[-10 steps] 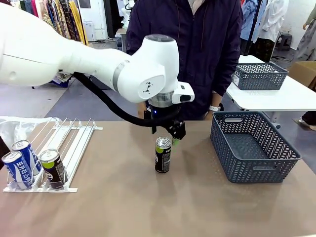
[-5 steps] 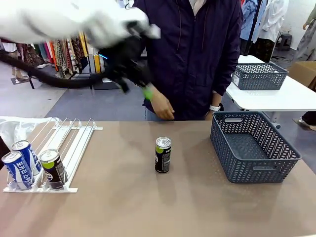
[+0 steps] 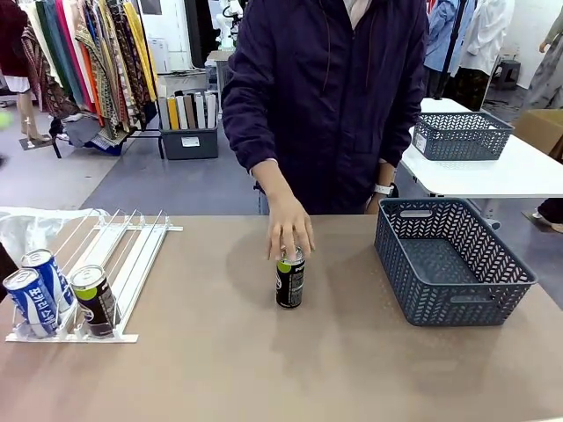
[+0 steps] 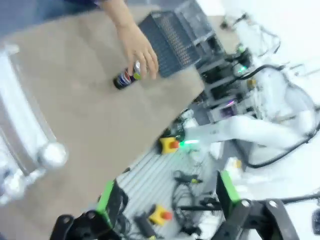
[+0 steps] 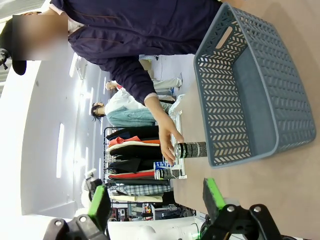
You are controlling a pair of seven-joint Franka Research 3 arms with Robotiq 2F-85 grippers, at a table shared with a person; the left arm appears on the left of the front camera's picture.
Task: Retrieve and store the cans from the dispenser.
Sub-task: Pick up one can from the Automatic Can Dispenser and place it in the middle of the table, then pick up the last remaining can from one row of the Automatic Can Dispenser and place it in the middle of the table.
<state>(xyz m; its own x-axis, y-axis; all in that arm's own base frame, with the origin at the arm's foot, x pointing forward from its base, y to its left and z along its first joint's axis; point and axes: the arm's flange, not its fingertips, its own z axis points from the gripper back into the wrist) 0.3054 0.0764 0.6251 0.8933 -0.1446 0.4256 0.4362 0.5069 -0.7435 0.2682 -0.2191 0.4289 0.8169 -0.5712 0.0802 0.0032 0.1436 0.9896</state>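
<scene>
**On the table's middle: a hand atop the lone black can, both grippers wide and empty**

At the left end of the tan tabletop (image 3: 220,369) I see the low white wire-and-plastic dispenser (image 3: 132,259), with its lanes running away from me. At its near end sit two slim blue-and-white cans (image 3: 28,303). White Korean lettering runs down their sides, too small for me to read with any certainty. Just to their right in the rack is a black can with a green rim (image 3: 94,301), and I can't make out its pale mark. A crumpled clear plastic bag (image 3: 35,230) lies by the rack's far left corner.

In the middle, apart from both rack and basket, a second black can with a silver top (image 3: 290,280) stands upright on the bare surface. The fingers of a person's hand (image 3: 288,233) rest on its top, reaching in from the far side.

To the right sits a dark grey mesh plastic basket (image 3: 400,264), its bare floor showing. Behind it a white table (image 3: 510,176) carries a smaller grey basket (image 3: 462,134). Rails of colourful clothes (image 3: 88,53) line the room's far left.

In the left wrist view, the left gripper (image 4: 166,200) has its green-padded jaws spread fully, with nothing between them. It looks down past the table's edge. In the right wrist view, the right gripper (image 5: 156,205) is likewise wide apart and holds nothing, facing the can and basket from well off.
</scene>
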